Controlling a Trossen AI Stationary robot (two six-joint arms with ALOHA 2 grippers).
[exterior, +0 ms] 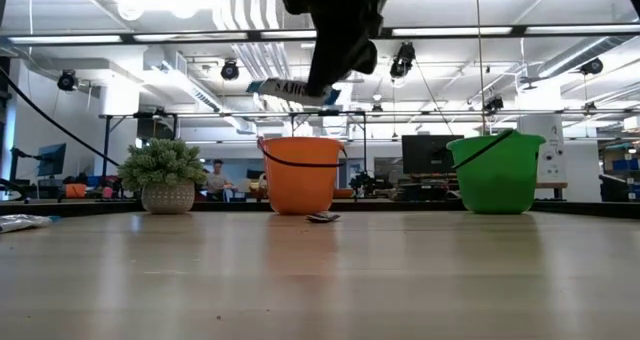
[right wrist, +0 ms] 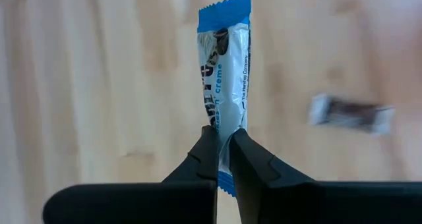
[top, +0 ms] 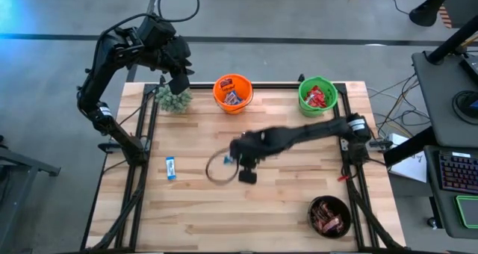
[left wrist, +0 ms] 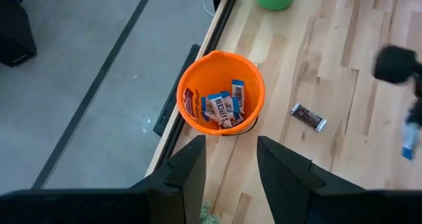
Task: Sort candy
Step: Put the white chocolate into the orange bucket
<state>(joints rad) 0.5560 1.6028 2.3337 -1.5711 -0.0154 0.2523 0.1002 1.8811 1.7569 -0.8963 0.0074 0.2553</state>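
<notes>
— Where is the blue-and-white bar (right wrist: 224,89) held?
— Pinched at one end by the right gripper (right wrist: 223,155), long axis running out past the fingertips, above the table's middle.
— And its bucket?
— The orange bucket (top: 232,93) stands at the far edge; the left gripper (left wrist: 229,159), fingers part open, is parked left of it, by the plant.

The bar (right wrist: 224,85) is blue and white with dark print. An orange bucket (top: 233,94) sits upper centre, a green bucket (top: 318,96) upper right.
</notes>
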